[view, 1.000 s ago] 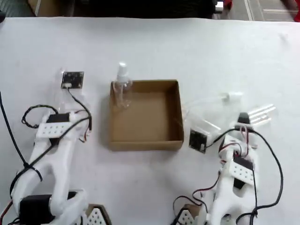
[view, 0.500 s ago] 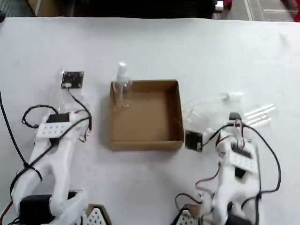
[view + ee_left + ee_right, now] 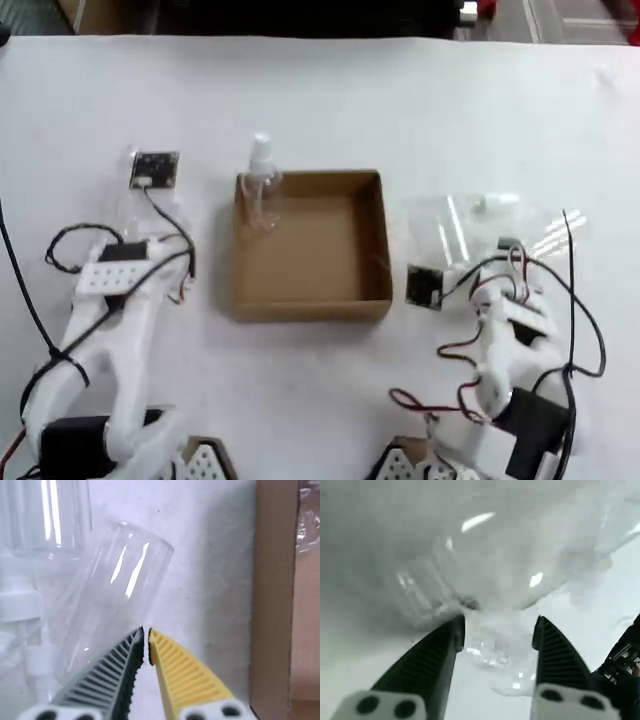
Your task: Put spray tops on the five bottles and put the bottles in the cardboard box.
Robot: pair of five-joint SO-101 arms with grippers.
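The cardboard box (image 3: 310, 245) sits open at the table's middle. One clear bottle with a white spray top (image 3: 261, 180) stands at its back left corner. In the left wrist view my left gripper (image 3: 146, 632) is shut with nothing in it, its tips against a clear bottle (image 3: 117, 585) lying beside the box wall (image 3: 275, 580); another bottle (image 3: 50, 515) and a white spray top (image 3: 20, 605) lie nearby. My right gripper (image 3: 497, 630) is open, with a clear bottle (image 3: 470, 555) close against its fingertips. More clear bottles (image 3: 450, 232) and a loose spray top (image 3: 495, 205) lie right of the box.
The left arm (image 3: 115, 290) stretches along the box's left side, the right arm (image 3: 505, 330) stands near the front right with loose cables (image 3: 575, 300) around it. White tabletop (image 3: 400, 110) spreads behind the box.
The right arm has swung and pushed forward toward the clear bottles on the right, which have shifted. The left arm has kept still.
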